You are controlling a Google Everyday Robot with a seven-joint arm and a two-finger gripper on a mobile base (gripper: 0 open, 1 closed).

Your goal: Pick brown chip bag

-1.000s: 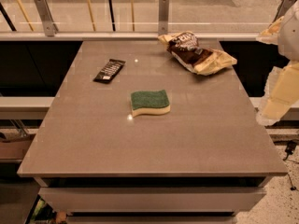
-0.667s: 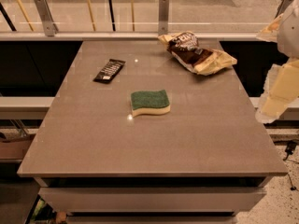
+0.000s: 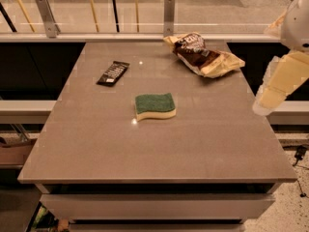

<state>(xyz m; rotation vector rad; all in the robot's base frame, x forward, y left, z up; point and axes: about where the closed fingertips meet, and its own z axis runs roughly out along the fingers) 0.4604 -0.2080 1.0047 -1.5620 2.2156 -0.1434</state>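
The brown chip bag (image 3: 203, 56) lies at the far right of the grey table (image 3: 159, 149). It is a wrinkly foil bag with a dark brown middle, white lettering and pale yellow ends. My gripper (image 3: 271, 92) hangs at the right edge of the view, beside the table's right edge. It is to the right of the bag and nearer to me, well apart from it, and touches nothing.
A green sponge (image 3: 154, 106) with a pale underside lies near the table's middle. A small flat dark wrapper (image 3: 113, 72) lies at the far left. A glass railing with metal posts (image 3: 168, 13) runs behind the table's far edge.
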